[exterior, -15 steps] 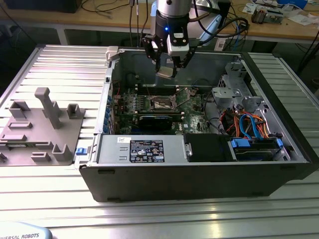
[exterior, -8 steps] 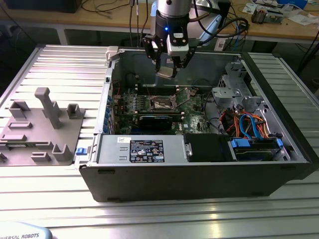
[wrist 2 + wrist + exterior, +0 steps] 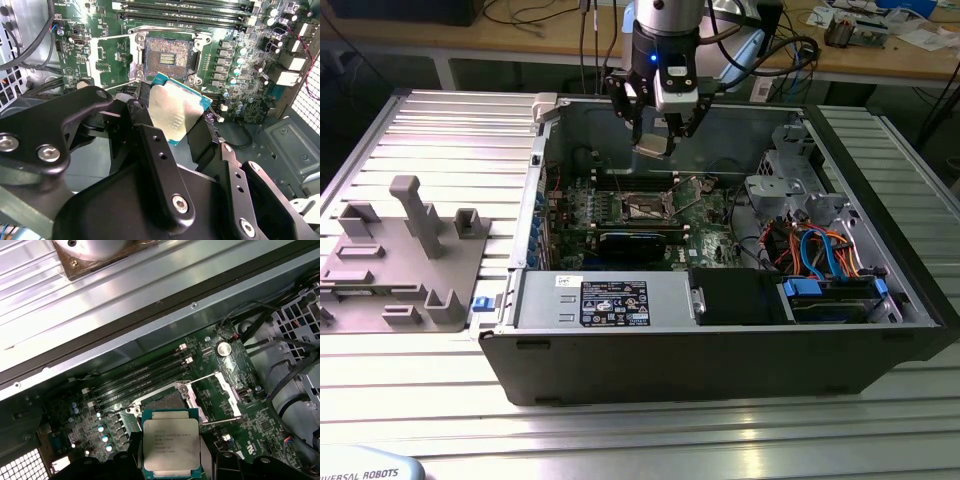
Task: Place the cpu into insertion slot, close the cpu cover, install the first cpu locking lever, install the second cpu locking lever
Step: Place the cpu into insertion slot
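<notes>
While the chip (image 3: 171, 447) hangs above the green board, clamped by its thin edges between the jaws, the main risk, as I judge it, is a crooked landing. In the second wrist view it sits at a slant in the grip. If it goes down tilted or turned off square, a corner could catch the silvery rim of the socket (image 3: 167, 402) or press unevenly on the fine contacts in its dark centre. Those contacts look delicate, and a skewed push could bend them. The hold is on narrow sides only, so the chip could also slip or twist if it touches anything on the way. The cover (image 3: 227, 385) is swung open beside the socket and a thin lever (image 3: 220, 421) lies close by. Both stand near enough that a jaw could catch one of them. The long memory slots (image 3: 140, 377) run just beyond the socket.

In the exterior view the chip is well up inside the open computer case (image 3: 720, 360), which lies on a ribbed metal surface (image 3: 420, 420). The chip is above the socket area and not yet seated.

It is small, flat and square, with a dull silver-grey metal top that carries faint print. A narrow teal-green border runs round the metal, and the top catches a soft glare.
</notes>
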{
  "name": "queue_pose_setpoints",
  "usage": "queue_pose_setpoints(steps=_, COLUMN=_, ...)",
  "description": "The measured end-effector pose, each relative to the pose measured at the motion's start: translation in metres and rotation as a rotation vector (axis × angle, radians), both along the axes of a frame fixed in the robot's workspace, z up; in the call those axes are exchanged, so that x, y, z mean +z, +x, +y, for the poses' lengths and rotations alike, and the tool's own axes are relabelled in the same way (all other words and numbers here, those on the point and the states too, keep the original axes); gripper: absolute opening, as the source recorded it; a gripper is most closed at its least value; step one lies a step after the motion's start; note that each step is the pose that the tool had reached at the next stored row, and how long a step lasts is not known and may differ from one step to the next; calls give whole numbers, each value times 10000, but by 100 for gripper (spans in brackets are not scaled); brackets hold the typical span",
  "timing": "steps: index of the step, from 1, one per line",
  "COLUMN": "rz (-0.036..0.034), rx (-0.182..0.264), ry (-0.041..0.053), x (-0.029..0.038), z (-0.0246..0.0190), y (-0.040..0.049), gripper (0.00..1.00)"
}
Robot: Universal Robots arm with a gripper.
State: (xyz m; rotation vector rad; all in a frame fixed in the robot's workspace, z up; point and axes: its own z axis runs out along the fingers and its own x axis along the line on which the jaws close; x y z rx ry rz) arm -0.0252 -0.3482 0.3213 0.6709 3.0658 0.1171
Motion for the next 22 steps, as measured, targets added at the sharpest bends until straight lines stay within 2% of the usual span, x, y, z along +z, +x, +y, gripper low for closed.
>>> queue_pose_setpoints(steps=22, rz=0, rx=-202, ry=-12, x=-5, z=0, y=0, gripper=54)
